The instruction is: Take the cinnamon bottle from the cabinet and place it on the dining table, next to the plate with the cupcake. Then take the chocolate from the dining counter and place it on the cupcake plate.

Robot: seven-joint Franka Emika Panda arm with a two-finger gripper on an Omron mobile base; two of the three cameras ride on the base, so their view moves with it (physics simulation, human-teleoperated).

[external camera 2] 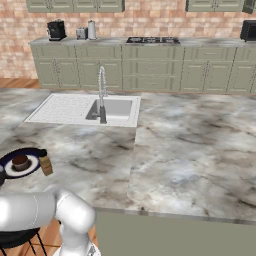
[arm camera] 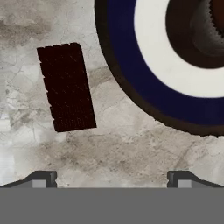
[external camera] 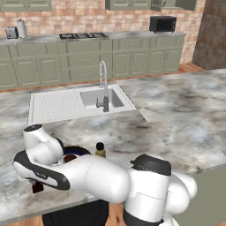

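In the hand view a dark brown chocolate bar [arm camera: 66, 87] lies flat on the marble counter, left of the blue-rimmed white plate [arm camera: 144, 83]. The cupcake [arm camera: 201, 30] sits on that plate, at the view's upper right. My gripper [arm camera: 112, 180] hovers above the counter, open and empty, with the chocolate ahead and nearer the left fingertip [arm camera: 43, 178]. The cinnamon bottle [external camera: 100, 150], amber with a dark cap, stands upright just right of the plate [external camera: 77, 151], which my arm partly hides. From the right base view the bottle [external camera 2: 46, 165] stands beside the plate [external camera 2: 31, 167] with its cupcake [external camera 2: 20, 162].
The sink [external camera: 99, 98] with its tall faucet [external camera: 104, 86] and a drainboard lies further back on the island. Marble counter [external camera 2: 190, 145] stretches wide to the right. The counter's near edge runs close to the plate and chocolate. A dark stool [external camera 2: 20, 239] stands below.
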